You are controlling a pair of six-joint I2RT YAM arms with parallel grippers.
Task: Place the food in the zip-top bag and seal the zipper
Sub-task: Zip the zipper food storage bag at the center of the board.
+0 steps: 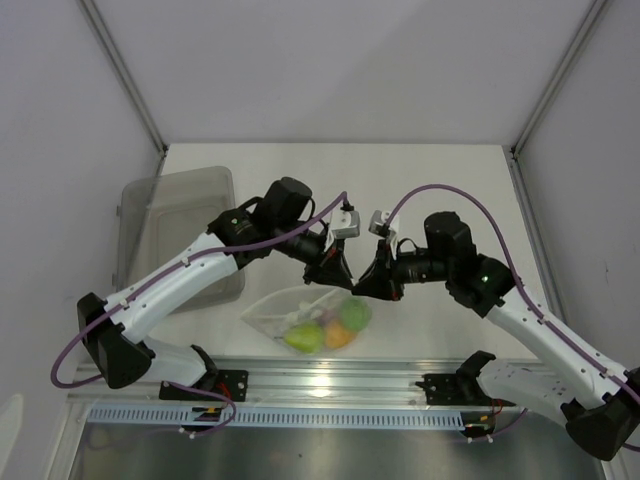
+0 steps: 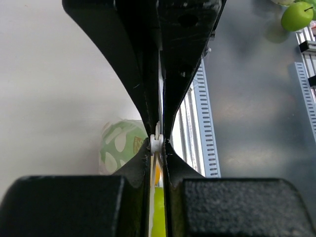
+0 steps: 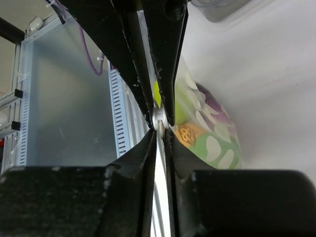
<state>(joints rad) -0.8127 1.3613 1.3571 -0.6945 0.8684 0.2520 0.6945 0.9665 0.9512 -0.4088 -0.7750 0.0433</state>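
The zip-top bag (image 1: 290,310) hangs just above the table's near edge, with the food inside: a green fruit (image 1: 303,337), an orange-yellow fruit (image 1: 340,335) and a yellow-green piece (image 1: 356,313). My left gripper (image 1: 337,276) and right gripper (image 1: 367,284) meet above the bag's right end, both shut on its top edge. In the left wrist view my gripper (image 2: 157,141) pinches the white zipper strip (image 2: 156,144) with the leaf-printed bag (image 2: 121,145) behind. In the right wrist view my gripper (image 3: 160,121) pinches the same strip, and the purple eggplant (image 3: 217,106) shows through the bag (image 3: 212,143).
A translucent grey bin (image 1: 175,225) stands at the left, under my left arm. An aluminium rail (image 1: 330,375) runs along the table's near edge, just below the bag. A separate green apple (image 2: 297,16) shows at the top right of the left wrist view.
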